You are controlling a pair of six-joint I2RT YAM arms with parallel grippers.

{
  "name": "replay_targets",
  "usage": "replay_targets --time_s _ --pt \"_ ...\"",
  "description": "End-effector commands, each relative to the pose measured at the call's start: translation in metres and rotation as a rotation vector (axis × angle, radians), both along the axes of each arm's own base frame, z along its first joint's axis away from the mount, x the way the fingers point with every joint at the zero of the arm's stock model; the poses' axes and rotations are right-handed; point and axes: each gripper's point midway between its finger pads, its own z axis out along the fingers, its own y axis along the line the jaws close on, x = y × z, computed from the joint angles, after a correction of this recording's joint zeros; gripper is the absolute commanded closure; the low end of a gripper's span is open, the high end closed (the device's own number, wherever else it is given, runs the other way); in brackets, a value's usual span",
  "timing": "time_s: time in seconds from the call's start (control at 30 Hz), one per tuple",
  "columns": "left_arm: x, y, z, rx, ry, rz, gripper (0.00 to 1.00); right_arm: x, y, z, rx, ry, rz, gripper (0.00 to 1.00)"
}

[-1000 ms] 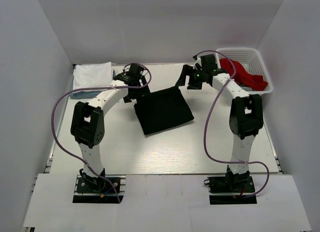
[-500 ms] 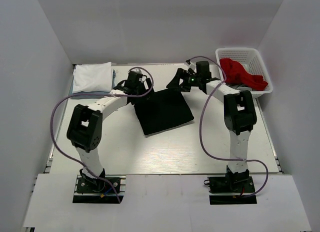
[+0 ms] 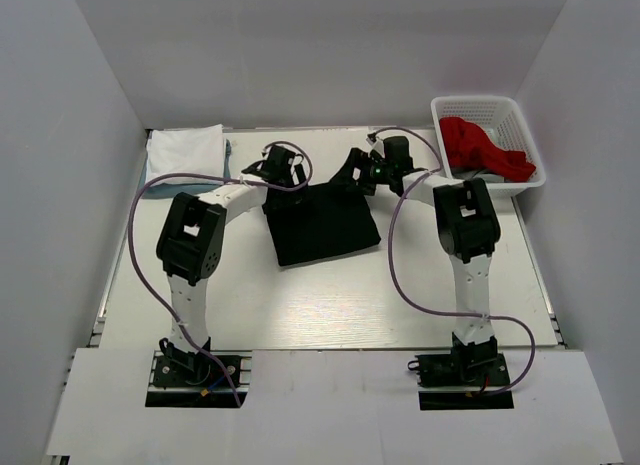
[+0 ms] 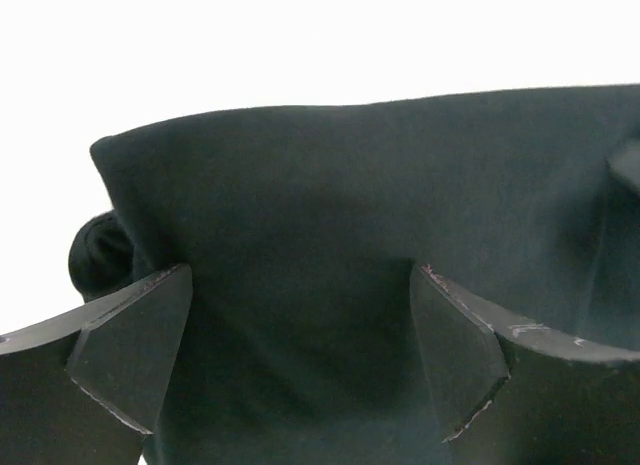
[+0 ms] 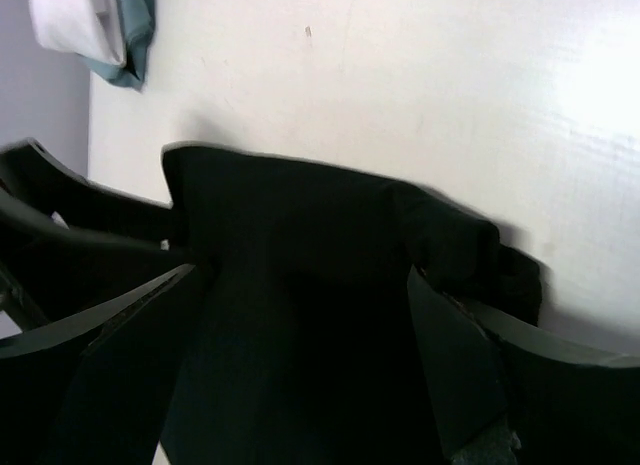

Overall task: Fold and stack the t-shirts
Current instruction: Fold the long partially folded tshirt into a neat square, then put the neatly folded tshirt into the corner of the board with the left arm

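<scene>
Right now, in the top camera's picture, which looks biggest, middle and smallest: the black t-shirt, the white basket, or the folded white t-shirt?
1. black t-shirt and white basket: they look about alike, too close to rank.
2. folded white t-shirt: clearly the smallest.

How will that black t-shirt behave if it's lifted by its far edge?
The black t-shirt will likely droop and unfold: it is soft cloth lying folded flat, one corner bunched loosely. It looks thin, so probably light. A push would likely wrinkle it rather than slide it whole.
</scene>
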Motion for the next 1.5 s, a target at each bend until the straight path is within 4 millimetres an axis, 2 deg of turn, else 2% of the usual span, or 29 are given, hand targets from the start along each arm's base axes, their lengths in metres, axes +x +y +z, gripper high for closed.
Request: replay_targets --time_s 0.0,0.03,0.07,0.1,0.13,0.17,0.2,0.23,0.27,0.3,0.33,0.37,0.43,0.5,0.53,0.57,0.63,0.67,0.8,0.93,0.97,1.03,1.1,1.17,1.27,1.33,1.37,1.4,1.47 --pt "0.018 0.016 0.025 0.089 -0.058 -0.002 0.0 -0.013 -0.009 0.021 -0.082 -0.039 -0.03 0.1" --pt "0.022 0.018 0.037 0.096 -0.081 0.01 0.0 -0.014 -0.009 0.027 -0.101 -0.059 -0.042 0.1" --pt "0.025 0.012 0.062 0.081 -0.127 -0.004 0.0 -0.015 -0.011 0.067 -0.1 -0.16 -0.037 0.1" --pt "0.025 0.013 0.073 0.078 -0.15 0.004 0.0 -0.022 -0.013 0.066 -0.116 -0.166 -0.038 0.1" --pt "0.025 0.013 0.085 0.068 -0.173 0.005 0.0 -0.019 -0.021 0.072 -0.146 -0.2 -0.073 0.1" --pt "0.015 0.014 0.085 0.077 -0.168 0.0 0.0 -0.022 -0.024 0.106 -0.129 -0.261 -0.096 0.1" --pt "0.01 0.013 0.105 0.04 -0.207 0.007 0.0 -0.028 -0.029 0.103 -0.14 -0.252 -0.11 0.1" --pt "0.003 0.014 0.107 0.02 -0.2 0.014 0.0 -0.031 -0.039 0.096 -0.162 -0.241 -0.146 0.1" --pt "-0.011 0.013 0.094 -0.006 -0.165 0.002 0.0 -0.035 -0.043 0.124 -0.142 -0.291 -0.175 0.1" --pt "-0.02 0.014 0.102 -0.04 -0.167 0.023 0.0 -0.047 -0.051 0.1 -0.179 -0.248 -0.197 0.1" --pt "-0.027 0.016 0.099 -0.048 -0.154 0.038 0.0 -0.051 -0.055 0.1 -0.187 -0.247 -0.216 0.1" --pt "-0.043 0.023 0.081 -0.031 -0.094 0.052 0.0 -0.061 -0.061 0.107 -0.174 -0.242 -0.234 0.1" --pt "-0.059 0.029 0.064 -0.023 -0.032 0.079 0.0 -0.078 -0.069 0.102 -0.183 -0.223 -0.241 0.1" --pt "-0.071 0.029 0.053 -0.016 0.01 0.073 0.0 -0.085 -0.075 0.099 -0.203 -0.209 -0.259 0.1" --pt "-0.077 0.03 0.046 -0.014 0.031 0.068 0.0 -0.09 -0.078 0.109 -0.199 -0.225 -0.27 0.1" --pt "-0.081 0.028 0.038 -0.019 0.059 0.056 0.0 -0.096 -0.081 0.101 -0.208 -0.207 -0.272 0.1" --pt "-0.083 0.026 0.027 -0.028 0.072 0.06 0.0 -0.102 -0.085 0.103 -0.218 -0.213 -0.278 0.1" --pt "-0.08 0.025 0.029 -0.035 0.058 0.059 0.0 -0.105 -0.086 0.1 -0.223 -0.204 -0.275 0.1" --pt "-0.084 0.02 0.003 -0.045 0.103 0.041 0.0 -0.115 -0.085 0.101 -0.214 -0.199 -0.248 0.1" --pt "-0.08 0.023 -0.022 -0.007 0.134 0.066 0.0 -0.117 -0.089 0.101 -0.223 -0.21 -0.255 0.1" --pt "-0.077 0.023 -0.033 0.004 0.139 0.071 0.0 -0.118 -0.088 0.102 -0.222 -0.21 -0.252 0.1" --pt "-0.071 0.021 -0.04 0.009 0.148 0.072 0.0 -0.119 -0.089 0.101 -0.227 -0.207 -0.251 0.1" --pt "-0.073 0.02 -0.057 0.021 0.187 0.068 0.17 -0.121 -0.09 0.099 -0.231 -0.204 -0.251 0.1" --pt "-0.078 0.014 -0.061 0.016 0.201 0.05 0.4 -0.121 -0.095 0.098 -0.246 -0.206 -0.27 0.1" --pt "-0.084 0.014 -0.065 0.023 0.194 0.044 0.51 -0.119 -0.102 0.098 -0.274 -0.221 -0.302 0.1" --pt "-0.08 0.012 -0.064 0.016 0.18 0.043 0.69 -0.115 -0.11 0.096 -0.304 -0.217 -0.345 0.1" --pt "-0.076 0.011 -0.061 0.016 0.168 0.033 0.8 -0.114 -0.111 0.096 -0.308 -0.218 -0.35 0.1" --pt "-0.073 0.008 -0.057 0.032 0.146 0.014 1.0 -0.114 -0.113 0.093 -0.316 -0.215 -0.356 0.1" --pt "-0.056 0.009 -0.044 0.072 0.109 0.008 1.0 -0.115 -0.117 0.09 -0.332 -0.206 -0.369 0.1"
